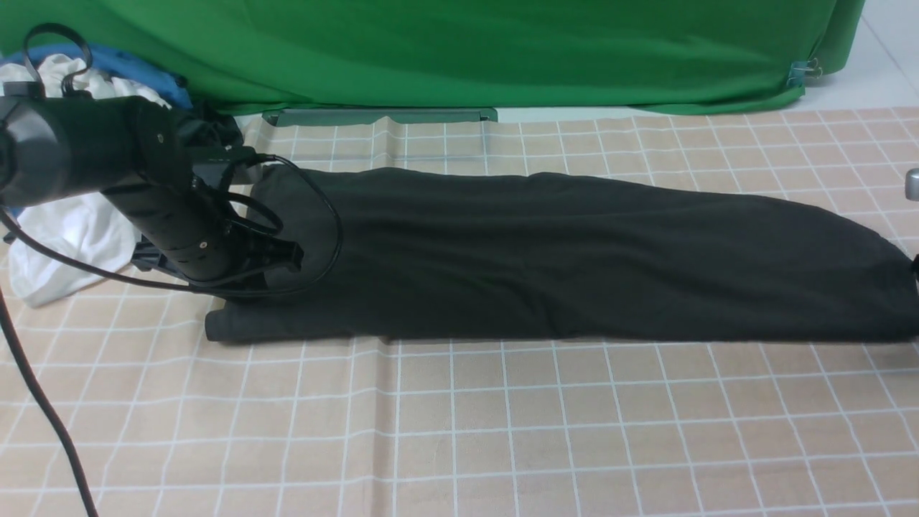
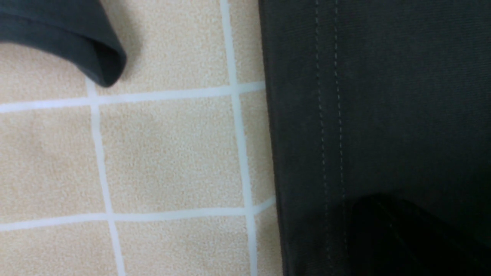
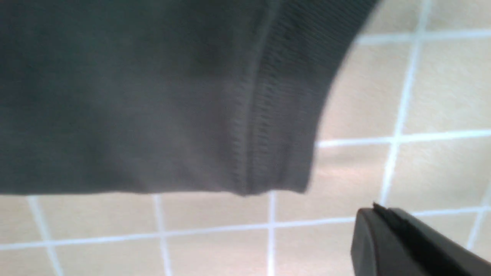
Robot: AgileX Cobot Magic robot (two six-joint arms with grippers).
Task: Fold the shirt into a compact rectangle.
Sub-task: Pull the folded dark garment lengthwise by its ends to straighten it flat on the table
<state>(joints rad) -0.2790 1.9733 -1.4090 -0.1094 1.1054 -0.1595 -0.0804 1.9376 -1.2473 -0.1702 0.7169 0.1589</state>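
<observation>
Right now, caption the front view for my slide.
Black shirt folded into a long strip across the checked tablecloth, left tool at its left end, white clothes heaped at far left.

We take this for a robotics lab: a clipped green backdrop, a grid-patterned cloth, a cabled robot arm.

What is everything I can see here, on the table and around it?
black shirt: one, black, folded into a long strip across the tablecloth.
checked tablecloth: one, beige with white lines, covering the table.
white garment: one heap, white, far left.
blue cloth: one, blue, behind that heap.
green backdrop cloth: one, green, behind the table.
metal clip: one, silvery, on the backdrop's right edge.
left gripper: one, black, shut, at the shirt's left end.
right gripper: one, black, shut, beside the shirt's ribbed end.
</observation>
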